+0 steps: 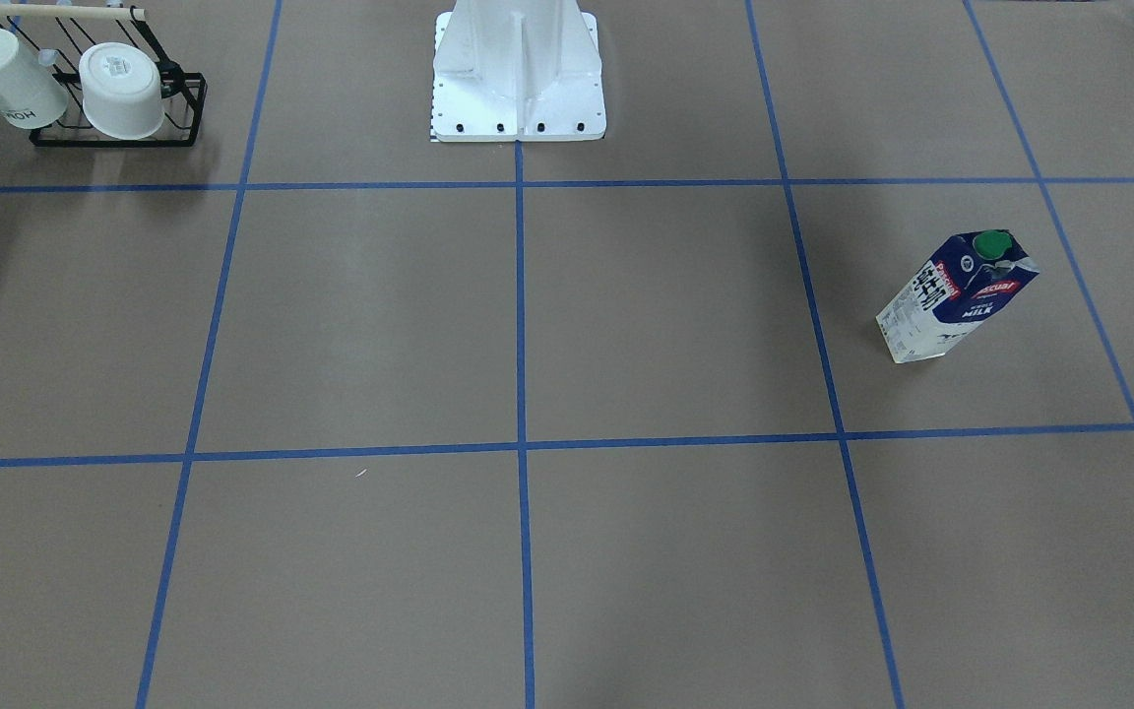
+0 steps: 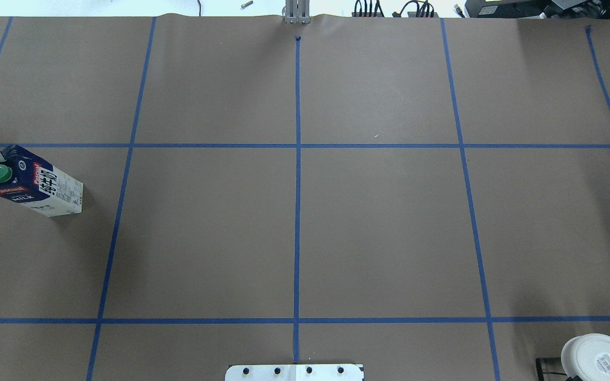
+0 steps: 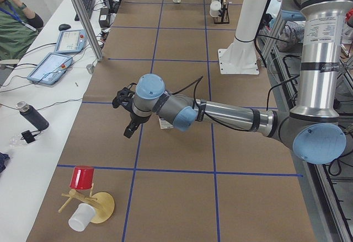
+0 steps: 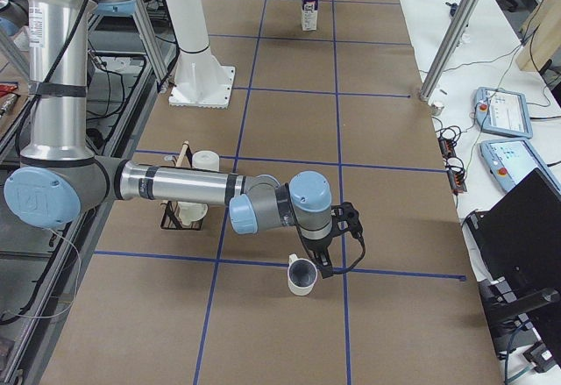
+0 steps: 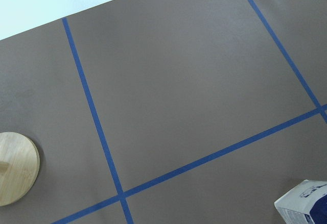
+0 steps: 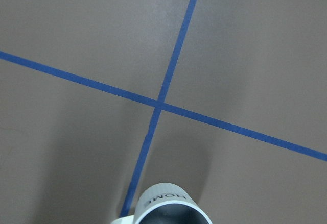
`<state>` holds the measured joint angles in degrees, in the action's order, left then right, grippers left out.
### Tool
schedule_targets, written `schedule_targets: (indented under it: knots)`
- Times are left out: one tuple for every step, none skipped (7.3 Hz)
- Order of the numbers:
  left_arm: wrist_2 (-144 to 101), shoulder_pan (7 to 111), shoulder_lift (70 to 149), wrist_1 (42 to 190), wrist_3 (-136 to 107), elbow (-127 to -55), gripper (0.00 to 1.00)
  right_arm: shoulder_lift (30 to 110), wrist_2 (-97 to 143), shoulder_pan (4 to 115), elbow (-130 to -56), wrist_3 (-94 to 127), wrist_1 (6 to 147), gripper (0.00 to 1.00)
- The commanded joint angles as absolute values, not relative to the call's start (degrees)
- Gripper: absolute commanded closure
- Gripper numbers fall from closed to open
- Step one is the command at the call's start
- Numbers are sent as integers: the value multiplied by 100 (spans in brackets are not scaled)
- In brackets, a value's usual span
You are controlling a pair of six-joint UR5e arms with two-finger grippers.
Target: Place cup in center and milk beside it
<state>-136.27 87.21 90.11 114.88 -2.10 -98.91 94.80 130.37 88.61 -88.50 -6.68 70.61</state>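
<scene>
The cup point(image 4: 302, 277), a small white mug with a dark grey inside, stands on the paper by a tape crossing at the table's right end; the right wrist view shows its rim point(image 6: 171, 208) from above. My right gripper point(image 4: 328, 260) hangs close beside it; it is open and not touching. The milk point(image 2: 29, 182) stands upright at the left end, at the right in the front view point(image 1: 961, 295). My left gripper point(image 3: 126, 116) hovers near it; it is open. The center squares point(image 2: 379, 233) are bare.
A black wire rack point(image 1: 173, 108) holds a tall white mug point(image 1: 6, 74) and a handleless cup point(image 1: 122, 91) near the robot's right. A wooden stand with a red cup point(image 3: 83, 177) sits at the left end. The robot's white pedestal point(image 1: 518, 69) stands mid-back.
</scene>
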Motion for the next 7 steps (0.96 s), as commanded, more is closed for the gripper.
schedule_targets:
  knots:
    - [-13623,8710,9009,11540,-220,-9888,1,9370,13060,8859,-7766,-572,6226,0]
    - [-13623,8719,9009,11540,-220,-9896,1,9395,13104,8851,-7752,-510,6223,0]
    - [-13623,8719,9009,11540,-220,-9896,1,9404,13104,8764,-7743,-501,6231,2]
    - [-13623,8719,9009,11540,-211,-9896,1,9430,13087,8650,-7743,-518,6214,9]
    - [-13623,8719,9000,11540,-194,-9888,1,9439,13070,8474,-7734,-519,6214,32]
    - [-13623,8719,9000,11540,-193,-9879,1,9439,13078,8386,-7743,-519,6205,37]
    - [-13614,8719,9000,11540,-193,-9879,1,9448,13078,8376,-7752,-536,6214,69]
